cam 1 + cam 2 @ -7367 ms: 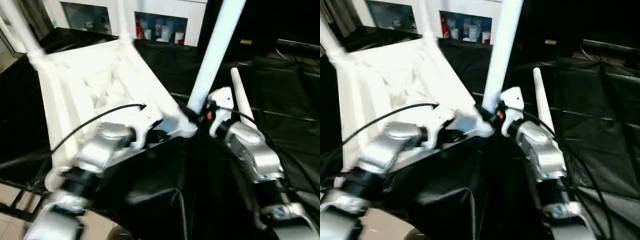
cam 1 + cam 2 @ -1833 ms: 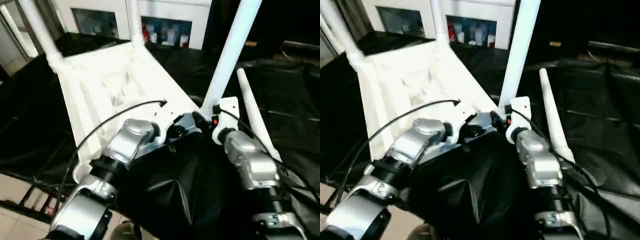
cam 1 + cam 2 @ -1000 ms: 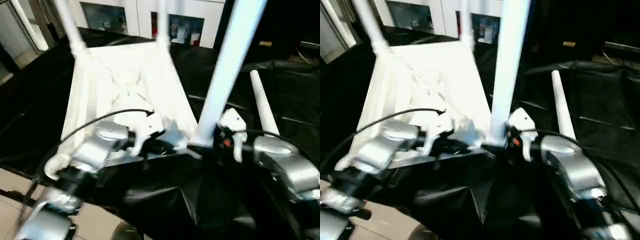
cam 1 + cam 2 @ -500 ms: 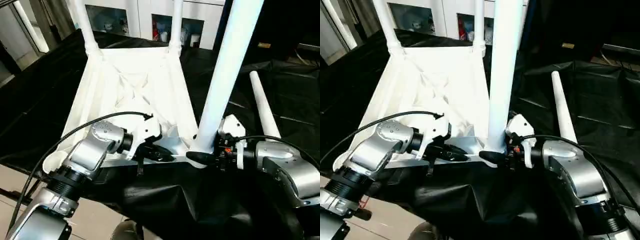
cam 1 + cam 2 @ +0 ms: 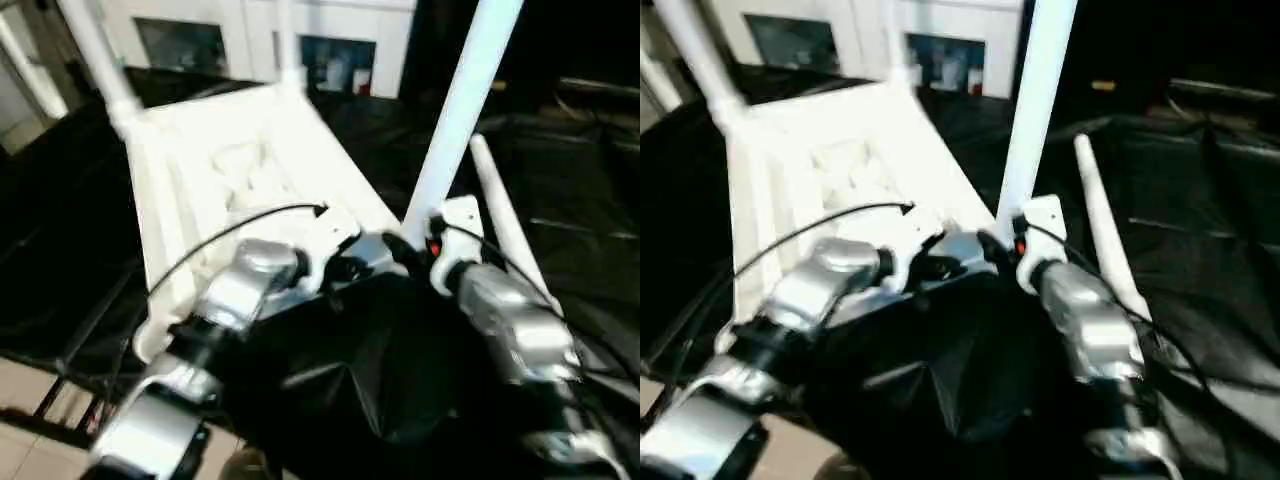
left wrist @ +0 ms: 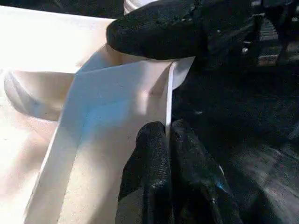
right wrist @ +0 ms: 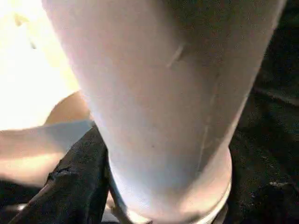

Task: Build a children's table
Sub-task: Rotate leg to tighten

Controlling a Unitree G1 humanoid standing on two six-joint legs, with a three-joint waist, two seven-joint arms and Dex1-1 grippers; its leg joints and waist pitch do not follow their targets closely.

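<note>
Between my two end effectors sits the tabletop (image 5: 230, 170), upside down on the black surface (image 5: 590, 200). My left end effector (image 6: 168, 140) is pinched on its rim; my right end effector (image 5: 405, 255) clasps the third leg (image 5: 455, 120) at its socket. Next: seat it firmly, then fetch the loose leg (image 5: 500, 215) just beyond.

A black cloth (image 5: 560, 190) drapes the work table, creased and hanging in folds over its near edge. Beyond the far edge stands a white cabinet (image 5: 395, 40) with open niches holding small items (too blurred to identify). Pale floor (image 5: 30, 395) shows below the table's left corner.
</note>
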